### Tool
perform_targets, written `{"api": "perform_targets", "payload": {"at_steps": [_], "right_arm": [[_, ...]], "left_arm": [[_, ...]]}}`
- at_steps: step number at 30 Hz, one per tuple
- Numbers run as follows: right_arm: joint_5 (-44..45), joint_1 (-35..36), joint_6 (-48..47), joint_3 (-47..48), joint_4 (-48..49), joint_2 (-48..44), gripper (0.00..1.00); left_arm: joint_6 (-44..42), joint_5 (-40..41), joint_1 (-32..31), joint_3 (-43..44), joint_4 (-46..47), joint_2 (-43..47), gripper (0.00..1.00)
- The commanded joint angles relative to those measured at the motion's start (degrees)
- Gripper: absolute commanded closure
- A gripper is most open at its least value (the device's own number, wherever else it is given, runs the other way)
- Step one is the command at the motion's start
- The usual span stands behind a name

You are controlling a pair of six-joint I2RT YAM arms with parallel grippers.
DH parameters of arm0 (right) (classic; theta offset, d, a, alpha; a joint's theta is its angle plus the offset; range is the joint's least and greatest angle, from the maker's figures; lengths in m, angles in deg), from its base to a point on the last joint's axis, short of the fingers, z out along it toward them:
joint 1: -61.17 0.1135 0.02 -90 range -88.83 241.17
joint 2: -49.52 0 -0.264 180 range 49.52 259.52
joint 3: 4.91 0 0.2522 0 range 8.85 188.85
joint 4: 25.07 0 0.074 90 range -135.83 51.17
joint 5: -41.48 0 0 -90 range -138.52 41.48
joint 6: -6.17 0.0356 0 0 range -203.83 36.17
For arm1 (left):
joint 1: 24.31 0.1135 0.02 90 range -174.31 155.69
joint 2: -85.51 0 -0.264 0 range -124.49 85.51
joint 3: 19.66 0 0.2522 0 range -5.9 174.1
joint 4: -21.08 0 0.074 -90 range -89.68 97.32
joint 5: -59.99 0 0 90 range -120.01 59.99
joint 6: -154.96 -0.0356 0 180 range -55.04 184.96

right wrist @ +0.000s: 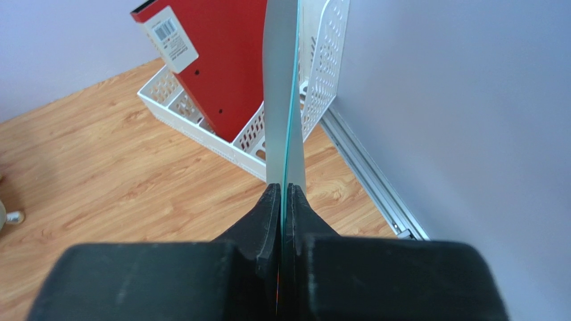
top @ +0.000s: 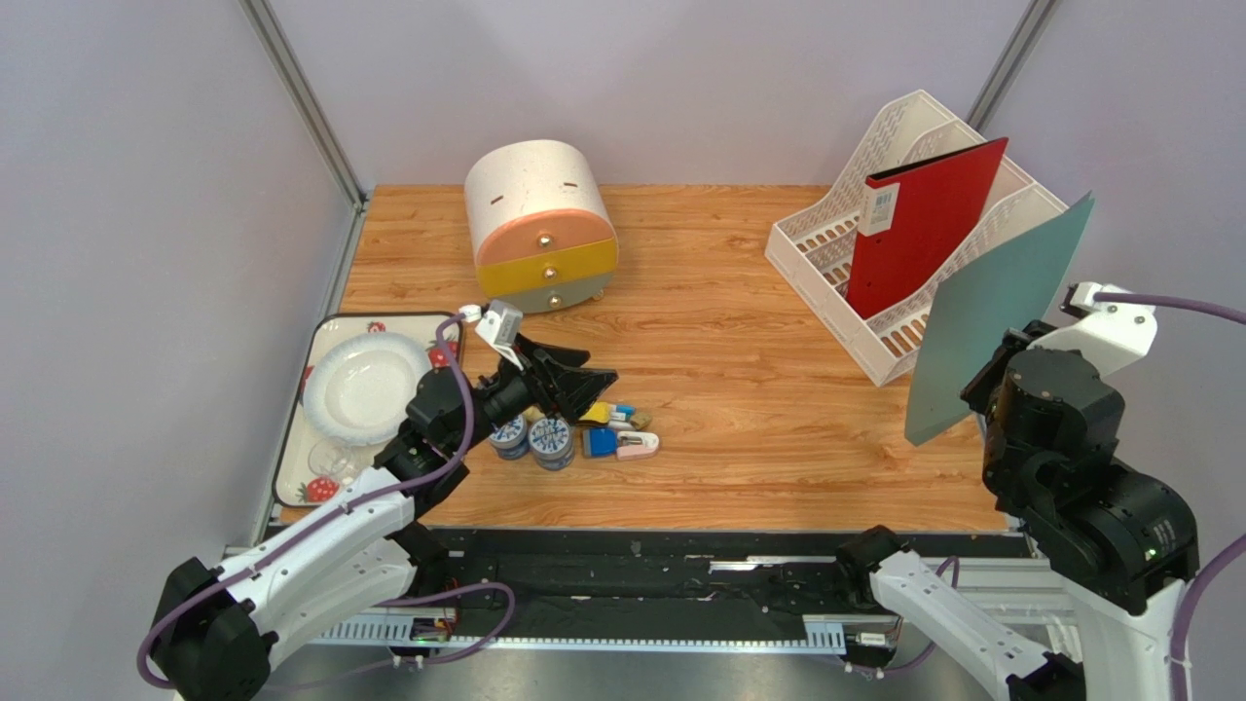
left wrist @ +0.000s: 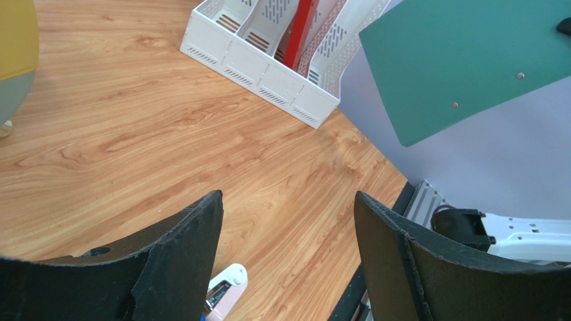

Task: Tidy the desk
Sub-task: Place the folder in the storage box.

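Observation:
The wood-grain desk carries a white file rack at the back right with a red folder standing in it. My right gripper is shut on the lower edge of a green folder and holds it upright in the air, just right of the rack. In the right wrist view the green folder runs edge-on between my shut fingers. My left gripper is open and empty, well above a cluster of small items; in its wrist view bare desk lies between the fingers.
Two round jars, a pink stapler and small yellow and blue items lie under the left gripper. A round drawer unit stands at the back. A strawberry-print tray with a white plate sits at the left edge.

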Motion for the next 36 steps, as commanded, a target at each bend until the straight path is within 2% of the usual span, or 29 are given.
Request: {"api": "perform_targets", "payload": {"at_steps": [1,8,17,23,28,36], "right_arm": [[8.5,0.2,-1.7,-1.6,13.6,1.0,1.0],[11.1,0.2,-7.1,-6.2,26.5,3.1,1.0],[10.6,-3.0,-12.3,-9.2,34.7,5.0,1.0],[3.7,-10.5,-11.8,-10.1,35.2,6.9,1.0],[-7.9,-21.1,-9.9,-11.0,35.8,8.9,1.0],[-10.6,-25.6,-5.5,-11.6,36.8,12.2,1.0]], "left_arm": [[-1.7,0.4,0.2,2.4,-1.1,1.9,0.2],[-2.1,0.8,0.2,2.2,-2.0,2.7,0.2],[-2.1,0.9,0.2,1.8,-1.6,2.4,0.2],[-2.2,0.8,0.2,1.5,-1.4,2.4,0.2],[-2.2,0.8,0.2,1.3,-1.0,2.2,0.2],[-2.3,1.4,0.1,1.3,-0.7,1.8,0.2]]}}
